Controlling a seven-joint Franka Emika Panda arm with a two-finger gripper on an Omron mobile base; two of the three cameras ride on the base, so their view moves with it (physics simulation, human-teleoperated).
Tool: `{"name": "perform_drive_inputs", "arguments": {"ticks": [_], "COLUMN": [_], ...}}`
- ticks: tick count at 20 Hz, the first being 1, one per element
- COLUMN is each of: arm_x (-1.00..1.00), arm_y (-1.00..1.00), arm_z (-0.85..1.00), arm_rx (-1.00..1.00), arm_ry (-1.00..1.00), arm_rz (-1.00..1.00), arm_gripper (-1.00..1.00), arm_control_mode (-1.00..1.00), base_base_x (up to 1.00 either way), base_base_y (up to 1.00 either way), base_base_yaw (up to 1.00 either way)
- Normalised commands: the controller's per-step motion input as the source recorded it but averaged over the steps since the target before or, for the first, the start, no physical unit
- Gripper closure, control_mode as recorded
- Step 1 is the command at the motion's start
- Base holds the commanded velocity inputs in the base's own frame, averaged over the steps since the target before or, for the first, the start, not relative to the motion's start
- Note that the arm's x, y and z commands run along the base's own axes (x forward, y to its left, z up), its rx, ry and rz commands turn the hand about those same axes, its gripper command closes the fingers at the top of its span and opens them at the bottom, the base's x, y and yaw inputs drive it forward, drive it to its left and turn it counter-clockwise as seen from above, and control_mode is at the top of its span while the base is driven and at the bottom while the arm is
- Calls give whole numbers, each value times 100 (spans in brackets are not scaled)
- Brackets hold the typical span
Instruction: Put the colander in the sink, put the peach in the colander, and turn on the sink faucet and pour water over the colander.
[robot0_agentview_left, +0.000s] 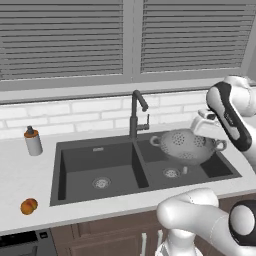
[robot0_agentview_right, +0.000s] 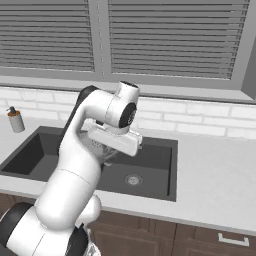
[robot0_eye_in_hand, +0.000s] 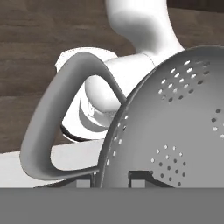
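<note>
Two fingertips of the gripper (robot0_eye_in_hand: 113, 178) sit clamped on the colander (robot0_agentview_left: 187, 145) rim, holding it tilted above the sink (robot0_agentview_left: 80, 160), over its right basin, right of the sink faucet (robot0_agentview_left: 137, 114). Peach (robot0_agentview_left: 29, 206) lies on the desk (robot0_agentview_left: 20, 175), well left of the sink.

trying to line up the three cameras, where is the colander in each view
Left base view: the colander sits right of centre, over the right basin of the sink, beside the sink faucet.
Right base view: a sliver of it shows left of centre, mostly behind the white arm, over the sink.
Hand view: it covers the right half, its loop handle arching at left.
Shared landmark: the sink, in both base views.
</note>
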Motion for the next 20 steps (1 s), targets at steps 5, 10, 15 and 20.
{"name": "perform_drive_inputs", "arguments": {"ticks": [5, 10, 15, 20], "arm_x": [24, 36, 58, 71], "arm_y": [91, 100, 100, 98], "arm_z": [0, 0, -7, -25], "arm_rx": [18, 6, 0, 0], "arm_ry": [0, 0, 0, 13], "arm_rz": [14, 1, -1, -5], "arm_gripper": [100, 100, 100, 100], "arm_control_mode": [-100, -100, -100, -100], "base_base_x": [0, 0, 0, 0], "base_base_y": [0, 0, 0, 0], "base_base_yaw": [0, 0, 0, 0]}}
